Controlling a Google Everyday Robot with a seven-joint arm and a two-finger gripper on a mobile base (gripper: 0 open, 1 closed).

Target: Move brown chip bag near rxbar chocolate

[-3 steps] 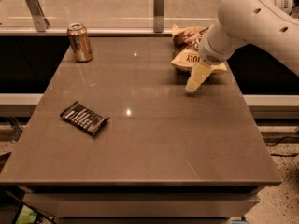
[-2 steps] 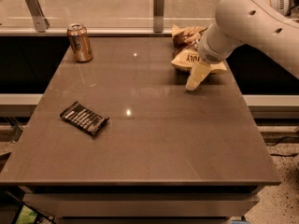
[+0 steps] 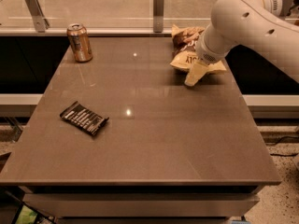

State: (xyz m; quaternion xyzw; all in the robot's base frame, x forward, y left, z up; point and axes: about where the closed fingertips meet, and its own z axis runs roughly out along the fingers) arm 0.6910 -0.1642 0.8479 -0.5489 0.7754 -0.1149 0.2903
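The brown chip bag (image 3: 187, 43) lies crinkled at the back right of the table, dark brown and cream-yellow with big lettering. My gripper (image 3: 195, 73) reaches down from the white arm (image 3: 247, 22) at the bag's front edge, touching or just over it, and the arm hides part of the bag. The rxbar chocolate (image 3: 84, 117), a small flat black wrapper with white print, lies at the front left of the table, far from the bag and the gripper.
A copper-coloured drink can (image 3: 79, 42) stands upright at the back left. The brown table (image 3: 154, 139) has a glass barrier with metal posts (image 3: 159, 6) along its back edge. Dark gaps drop off at both sides.
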